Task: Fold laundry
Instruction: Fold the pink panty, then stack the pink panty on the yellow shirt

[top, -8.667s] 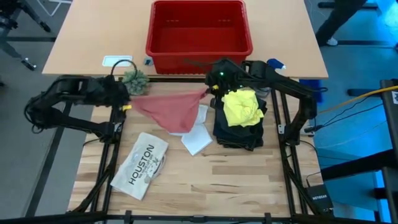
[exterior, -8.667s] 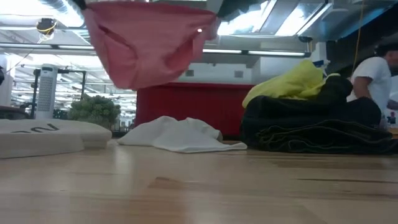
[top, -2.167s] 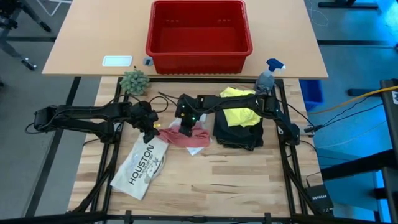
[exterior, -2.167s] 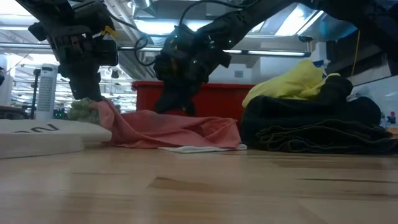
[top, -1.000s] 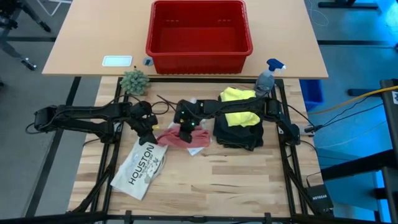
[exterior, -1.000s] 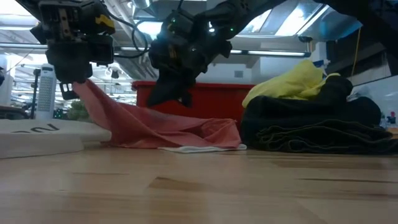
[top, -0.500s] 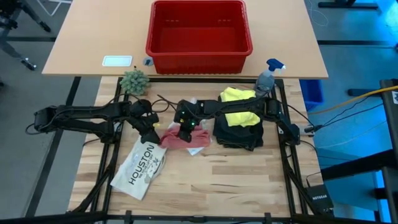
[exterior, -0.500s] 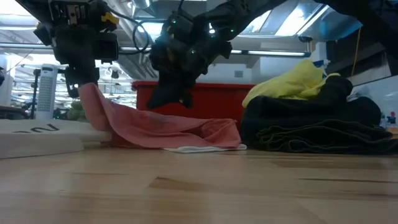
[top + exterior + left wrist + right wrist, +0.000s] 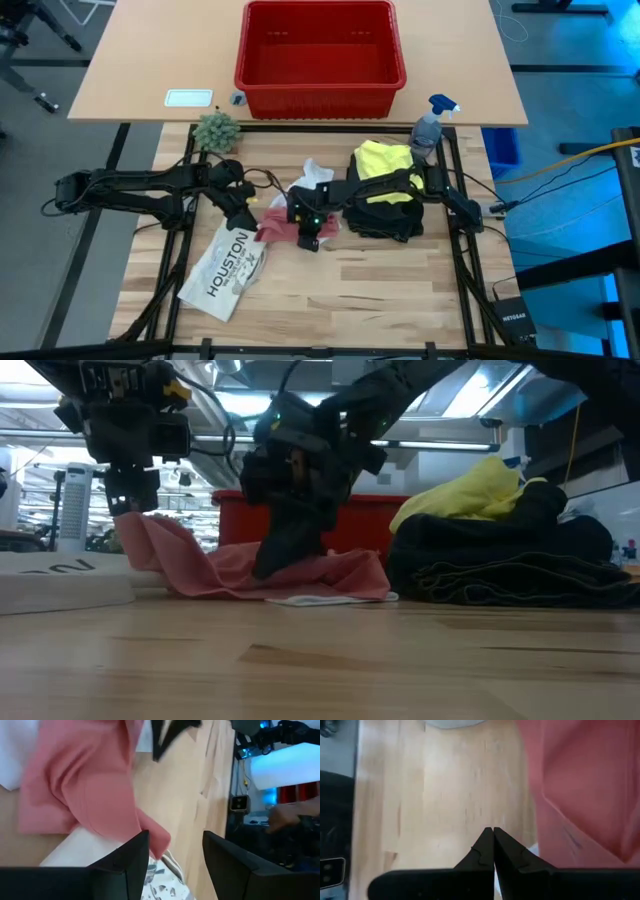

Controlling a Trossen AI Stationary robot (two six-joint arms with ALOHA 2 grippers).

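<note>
The pink cloth [image 9: 278,226] lies crumpled on the table between my two grippers, partly over the white cloth [image 9: 315,599]. Its left corner [image 9: 128,528] stands up just under my open left gripper [image 9: 130,505], which hovers over the cloth's left end beside the HOUSTON item [image 9: 228,265]. My right gripper [image 9: 493,831] is shut and points down at the cloth's near edge, its tips over bare wood beside the pink fabric [image 9: 580,785]. The yellow T-shirt [image 9: 385,170] lies on top of the black trousers [image 9: 385,218] at the right. My left gripper stands open with a raised fold of the pink cloth [image 9: 159,842] beside the inner face of one finger [image 9: 135,855]; I cannot tell whether they touch. My right gripper's shut fingers [image 9: 272,555] reach down in front of the pink cloth; I cannot tell whether they touch cloth or table.
The red basket [image 9: 320,45] stands on the far table. A small green plant [image 9: 215,130] is at the far left and a spray bottle [image 9: 430,120] at the far right. Bare wood [image 9: 340,300] stretches along the near edge.
My left gripper has opened and let go of the pink cloth's left corner. That corner was drawn up taut and now slumps lower. My right gripper, still shut, has gone down and toward the table's near edge, to the cloth's near side.
</note>
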